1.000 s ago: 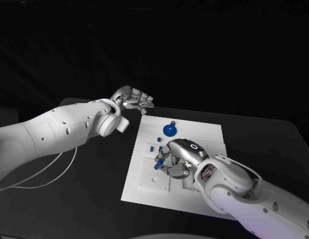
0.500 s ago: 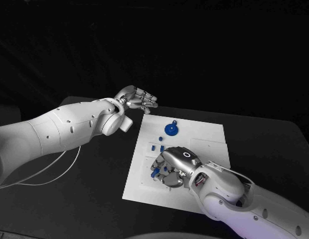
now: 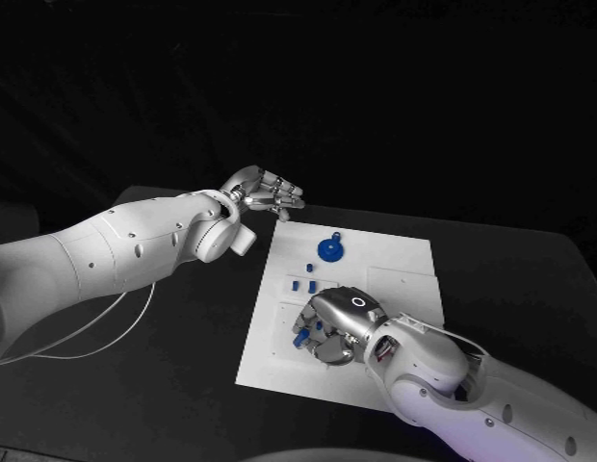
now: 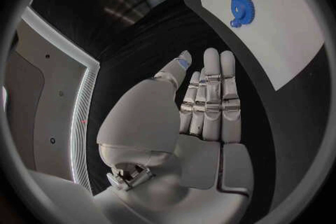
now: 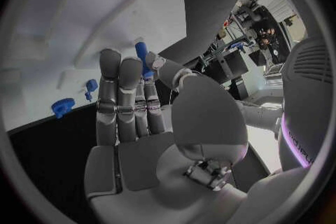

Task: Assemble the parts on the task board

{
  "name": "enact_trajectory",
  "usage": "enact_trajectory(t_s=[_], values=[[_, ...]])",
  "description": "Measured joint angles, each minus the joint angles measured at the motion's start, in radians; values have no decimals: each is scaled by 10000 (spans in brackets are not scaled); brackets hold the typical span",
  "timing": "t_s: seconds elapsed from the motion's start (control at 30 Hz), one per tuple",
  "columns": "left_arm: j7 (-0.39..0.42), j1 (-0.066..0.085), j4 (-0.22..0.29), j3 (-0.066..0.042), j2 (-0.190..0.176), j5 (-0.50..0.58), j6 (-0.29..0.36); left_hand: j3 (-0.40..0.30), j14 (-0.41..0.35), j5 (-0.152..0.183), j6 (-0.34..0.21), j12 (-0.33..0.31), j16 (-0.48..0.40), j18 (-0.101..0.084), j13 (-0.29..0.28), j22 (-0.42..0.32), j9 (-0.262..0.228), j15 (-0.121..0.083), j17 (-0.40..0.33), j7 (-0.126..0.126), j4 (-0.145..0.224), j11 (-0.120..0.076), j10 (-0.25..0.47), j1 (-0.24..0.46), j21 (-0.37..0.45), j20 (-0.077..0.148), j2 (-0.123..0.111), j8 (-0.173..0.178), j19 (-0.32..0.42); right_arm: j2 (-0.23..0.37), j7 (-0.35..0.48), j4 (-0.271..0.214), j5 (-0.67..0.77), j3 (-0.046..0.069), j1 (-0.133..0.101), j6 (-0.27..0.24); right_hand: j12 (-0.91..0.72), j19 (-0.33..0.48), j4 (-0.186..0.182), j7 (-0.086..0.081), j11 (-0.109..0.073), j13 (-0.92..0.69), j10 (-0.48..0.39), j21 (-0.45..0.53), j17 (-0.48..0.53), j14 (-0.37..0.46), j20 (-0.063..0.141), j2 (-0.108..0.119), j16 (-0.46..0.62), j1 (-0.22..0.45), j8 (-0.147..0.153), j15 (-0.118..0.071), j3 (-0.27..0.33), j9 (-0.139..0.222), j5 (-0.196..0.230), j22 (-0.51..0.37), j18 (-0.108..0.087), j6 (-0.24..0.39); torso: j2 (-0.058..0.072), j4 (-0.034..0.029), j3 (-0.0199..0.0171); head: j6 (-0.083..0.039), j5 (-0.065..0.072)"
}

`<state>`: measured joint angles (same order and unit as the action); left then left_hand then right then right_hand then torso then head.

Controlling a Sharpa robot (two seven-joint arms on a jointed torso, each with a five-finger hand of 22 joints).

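Several loose parts left on task board point(image 3: 396, 265), mid-frame | right hand point(image 3: 338, 322) low on board, pinching small blue part point(image 5: 142, 56) | gear point(image 3: 327, 251) up top untouched | left hand point(image 3: 261, 195) empty, fingers straight, upper left | looks early-ish

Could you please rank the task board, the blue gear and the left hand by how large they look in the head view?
1. Task board, by far the largest.
2. Left hand, though it may be raised nearer the camera, so its look may flatter it.
3. Blue gear, clearly the smallest.
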<state>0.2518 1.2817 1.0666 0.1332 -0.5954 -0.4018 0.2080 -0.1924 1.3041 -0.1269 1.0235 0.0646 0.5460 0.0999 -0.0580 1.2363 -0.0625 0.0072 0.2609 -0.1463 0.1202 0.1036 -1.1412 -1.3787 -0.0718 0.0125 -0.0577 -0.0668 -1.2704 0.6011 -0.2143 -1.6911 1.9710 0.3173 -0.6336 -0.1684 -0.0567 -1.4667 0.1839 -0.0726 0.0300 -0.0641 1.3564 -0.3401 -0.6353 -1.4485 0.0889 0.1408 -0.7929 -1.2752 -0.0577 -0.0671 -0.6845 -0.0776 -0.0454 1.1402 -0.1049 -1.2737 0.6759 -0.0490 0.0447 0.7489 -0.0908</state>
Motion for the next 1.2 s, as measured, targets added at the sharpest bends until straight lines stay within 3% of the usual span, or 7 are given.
enact_trajectory(t_s=[0.3,1.2], values=[[-4,-2,-2,0,-2,3,-24,0,0,0,0,0,0,0,0,1,0,0,-2,0,0,0,0,0,0,0,0,0,0,-15,-4,43,106,-78,-13,68,13,0,70,-23,0,0,1,0,0,-1,0,1,0,-1,-32,2,12,2,-20,66,20,-20,-1,-4,0,27,-14],[-33,-5,-7,0,-19,8,-107,27,0,0,0,0,-46,0,0,-46,0,0,-3,0,-27,0,-1,-1,0,0,-1,0,0,-9,-269,19,631,-123,5,105,-5,0,151,4,-2,7,-2,0,-5,4,-1,-28,0,34,-9,-4,-15,21,-19,235,49,-60,-2,-1,-1,69,-31]])
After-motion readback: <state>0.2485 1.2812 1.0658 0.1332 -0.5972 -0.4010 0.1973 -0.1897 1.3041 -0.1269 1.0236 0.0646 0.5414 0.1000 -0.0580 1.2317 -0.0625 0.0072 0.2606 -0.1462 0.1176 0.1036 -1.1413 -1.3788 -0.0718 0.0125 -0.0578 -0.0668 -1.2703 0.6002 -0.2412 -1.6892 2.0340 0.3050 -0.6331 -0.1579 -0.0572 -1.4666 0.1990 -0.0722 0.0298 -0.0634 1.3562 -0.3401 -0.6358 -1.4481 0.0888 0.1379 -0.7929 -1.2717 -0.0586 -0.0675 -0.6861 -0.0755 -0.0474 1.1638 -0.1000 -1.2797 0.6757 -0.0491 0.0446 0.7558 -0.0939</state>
